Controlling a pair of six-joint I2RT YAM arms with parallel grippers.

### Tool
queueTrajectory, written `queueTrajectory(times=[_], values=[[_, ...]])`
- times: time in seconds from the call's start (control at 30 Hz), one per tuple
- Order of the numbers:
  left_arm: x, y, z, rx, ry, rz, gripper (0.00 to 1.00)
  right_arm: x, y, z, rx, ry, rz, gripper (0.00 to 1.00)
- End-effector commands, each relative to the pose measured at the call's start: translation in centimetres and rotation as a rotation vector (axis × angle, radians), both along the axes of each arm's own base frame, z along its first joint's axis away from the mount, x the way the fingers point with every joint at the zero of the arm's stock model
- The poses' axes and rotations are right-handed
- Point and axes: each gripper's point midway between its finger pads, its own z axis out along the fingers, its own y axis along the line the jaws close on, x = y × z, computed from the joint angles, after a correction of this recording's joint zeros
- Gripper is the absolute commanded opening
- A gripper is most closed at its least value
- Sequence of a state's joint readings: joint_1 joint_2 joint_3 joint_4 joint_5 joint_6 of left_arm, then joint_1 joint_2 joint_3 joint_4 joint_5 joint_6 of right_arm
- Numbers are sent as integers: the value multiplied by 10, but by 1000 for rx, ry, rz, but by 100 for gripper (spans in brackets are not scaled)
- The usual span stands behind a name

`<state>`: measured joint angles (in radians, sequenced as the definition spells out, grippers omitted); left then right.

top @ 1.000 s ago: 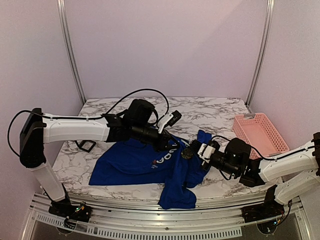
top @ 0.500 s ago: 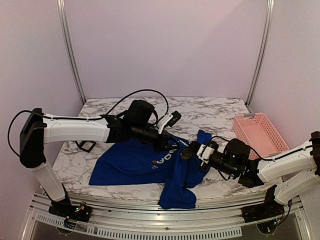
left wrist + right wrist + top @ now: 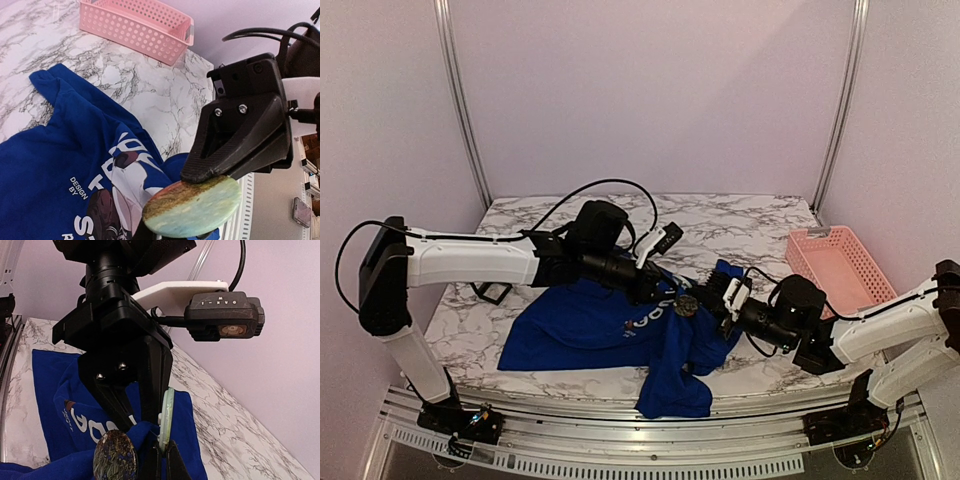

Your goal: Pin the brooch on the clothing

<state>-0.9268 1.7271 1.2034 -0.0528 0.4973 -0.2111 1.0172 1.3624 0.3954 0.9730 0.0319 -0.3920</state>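
The clothing [image 3: 580, 330], a royal-blue T-shirt, lies crumpled on the marble table, its print [image 3: 107, 200] facing up. My left gripper [image 3: 665, 292] reaches over it from the left. Its fingers [image 3: 145, 405] are shut on a raised fold of the shirt [image 3: 145, 432]. My right gripper [image 3: 164, 462] comes in from the right and is shut on the rim of a pale green round disc [image 3: 167, 412], whose face [image 3: 195, 207] shows in the left wrist view. The dark brooch [image 3: 115, 458] with greenish-gold glints sits against the fold, just beside my right fingers, and shows between the two grippers [image 3: 686, 304].
A pink basket [image 3: 838, 265] stands at the table's right edge. A small black square frame [image 3: 492, 291] lies at the left, under my left arm. One part of the shirt [image 3: 675, 395] hangs over the front edge of the table.
My right gripper has slid a little left, closing on the left gripper, and the dark brooch has shifted left with it. The left arm has stayed put.
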Motion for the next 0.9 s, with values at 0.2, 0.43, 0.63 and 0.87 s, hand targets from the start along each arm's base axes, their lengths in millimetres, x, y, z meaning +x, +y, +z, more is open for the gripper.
queueTrajectory(times=[0.2,0.43,0.63,0.87], values=[[4,5,7,-25,-96,7,0,-9,18,38,219,97,139,0],[8,2,1,-13,-235,2,0,-13,21,42,247,130,171,0],[14,5,-9,27,-331,-2,0,-16,22,47,259,126,190,0],[10,9,-17,50,-373,-17,7,-12,17,45,264,156,172,0]])
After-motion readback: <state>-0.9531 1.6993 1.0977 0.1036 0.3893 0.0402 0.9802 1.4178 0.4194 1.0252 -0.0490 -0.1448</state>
